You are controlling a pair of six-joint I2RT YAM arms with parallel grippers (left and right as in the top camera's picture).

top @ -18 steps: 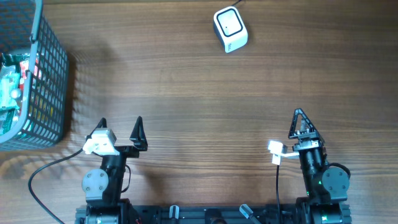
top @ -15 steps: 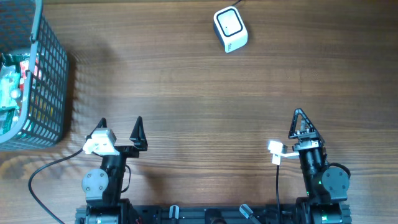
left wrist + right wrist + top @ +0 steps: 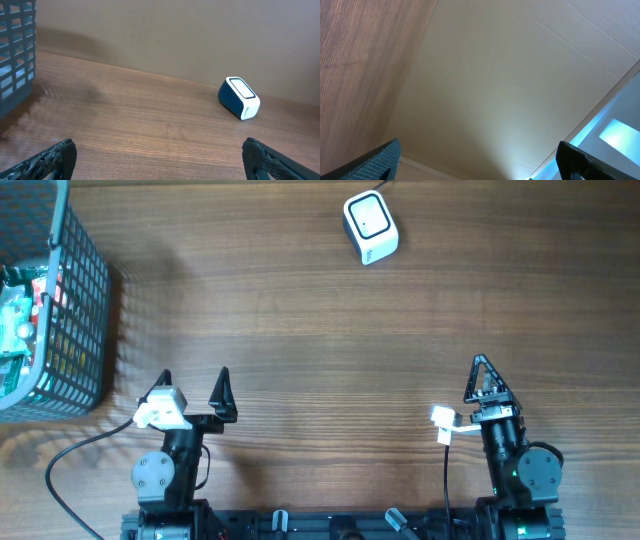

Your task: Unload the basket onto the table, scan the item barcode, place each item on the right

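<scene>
Left gripper (image 3: 194, 376) and right gripper (image 3: 484, 375) wide-jawed at near edge, scanner (image 3: 370, 225) far, basket (image 3: 85, 300) at left edge

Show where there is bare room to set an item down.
The widest bare patch of the wooden table runs between the blue-grey mesh basket on the left, the white and navy box scanner at the far edge, and the left gripper and right gripper in front. Right of the scanner is bare too. Only the basket is crowded, packed with packaged items.
</scene>
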